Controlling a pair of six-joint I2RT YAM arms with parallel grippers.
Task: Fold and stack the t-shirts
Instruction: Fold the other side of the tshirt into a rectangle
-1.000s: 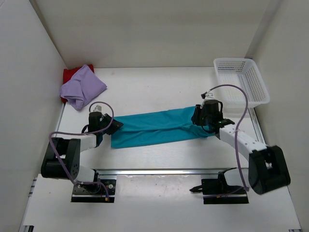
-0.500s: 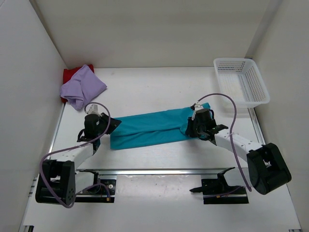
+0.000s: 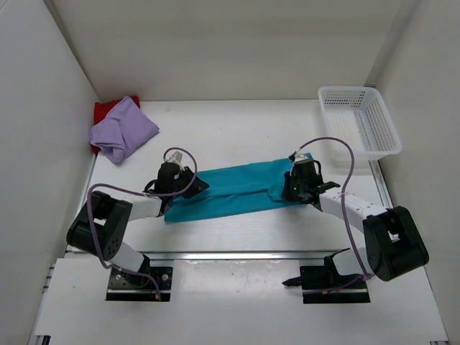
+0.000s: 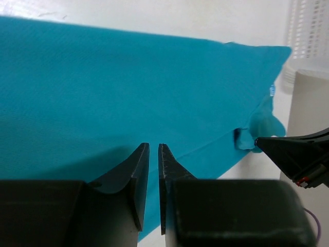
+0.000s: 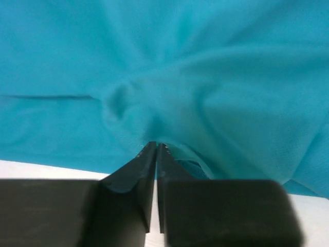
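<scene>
The teal-blue t-shirt (image 3: 237, 188) lies as a long folded strip across the middle of the table. My left gripper (image 3: 192, 185) hovers over its left part. In the left wrist view (image 4: 152, 148) the jaws stand all but shut with a thin gap, and only flat teal cloth (image 4: 128, 87) and table show through it. My right gripper (image 3: 290, 190) is shut on the shirt's right end, where the cloth bunches up at the fingertips (image 5: 149, 152). The lavender t-shirt (image 3: 123, 129) lies crumpled at the back left, on top of the dark red t-shirt (image 3: 104, 109).
A white lattice basket (image 3: 392, 133) stands at the back right and also shows in the left wrist view (image 4: 308, 31). White walls close in the left, back and right sides. A metal rail (image 3: 237, 254) runs along the near edge.
My left gripper has moved right, from beside the shirt's left end to over the cloth. My right gripper has moved down and toward the near edge and stays on the shirt's right end.
</scene>
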